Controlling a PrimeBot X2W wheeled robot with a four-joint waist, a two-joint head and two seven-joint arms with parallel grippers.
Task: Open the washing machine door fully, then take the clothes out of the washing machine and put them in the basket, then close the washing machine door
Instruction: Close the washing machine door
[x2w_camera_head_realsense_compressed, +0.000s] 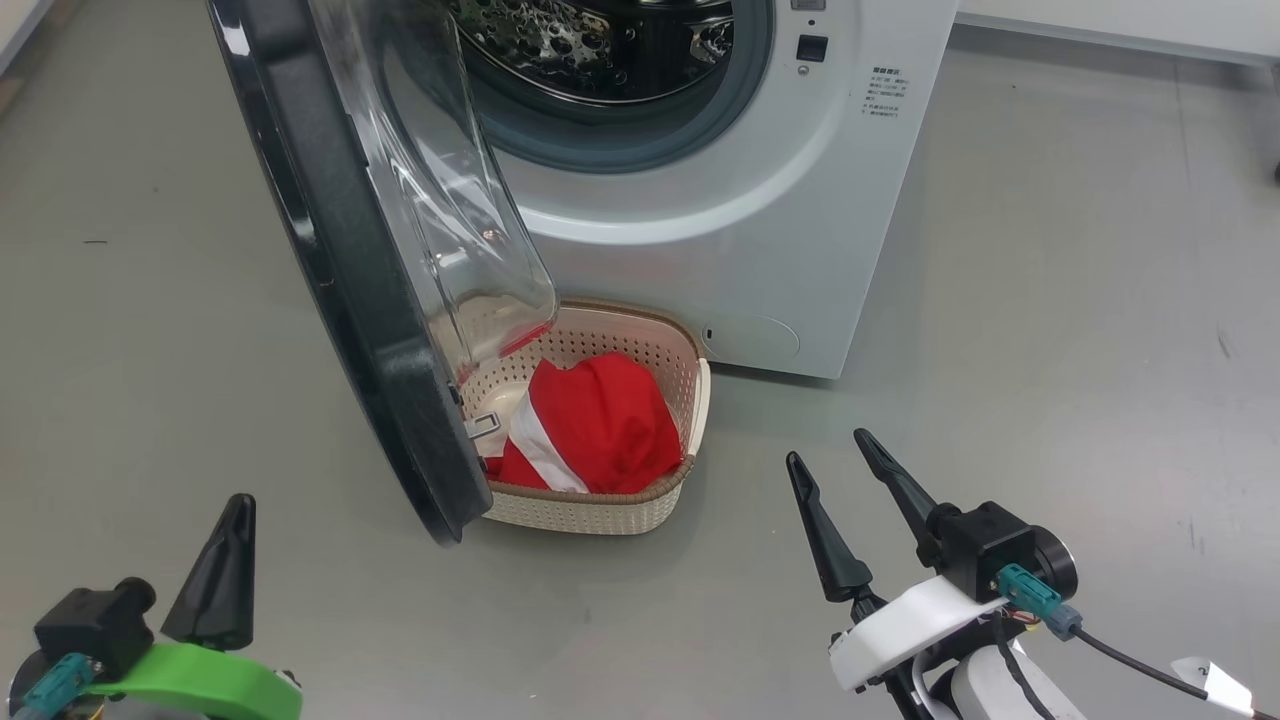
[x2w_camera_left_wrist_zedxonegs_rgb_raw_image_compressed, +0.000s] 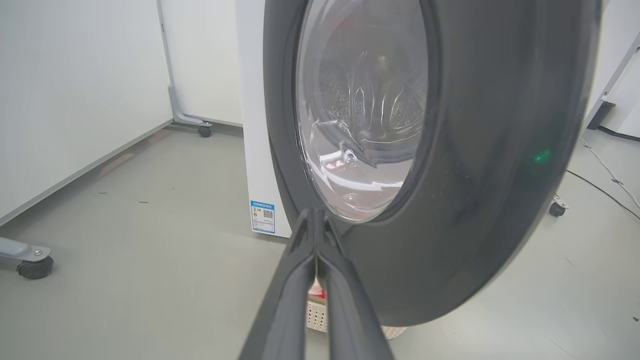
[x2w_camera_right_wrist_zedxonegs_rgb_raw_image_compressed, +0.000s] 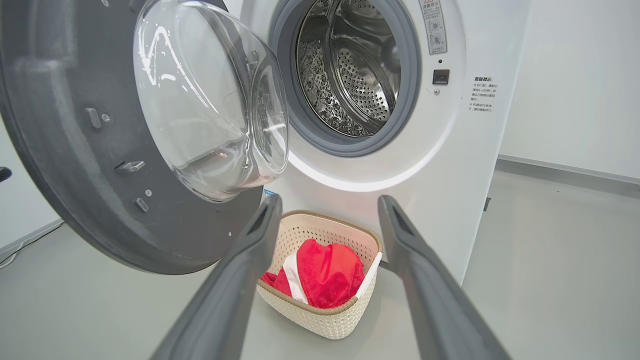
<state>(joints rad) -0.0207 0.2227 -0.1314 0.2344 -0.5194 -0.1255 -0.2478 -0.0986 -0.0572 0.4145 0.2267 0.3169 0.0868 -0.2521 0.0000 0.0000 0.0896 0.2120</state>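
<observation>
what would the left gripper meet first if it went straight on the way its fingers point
Most likely the washing machine door. The left gripper, fingers shut, aims at the lower part of the door's outer face, about where the black rim meets the glass. Nothing seems to stand between them, though the gap is hard to judge.

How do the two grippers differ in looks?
Both carry long, tapered dark fingers on a black block with a teal connector. The left gripper has a green bracket; the right gripper a white one, plus a black cable with a white tag.
</observation>
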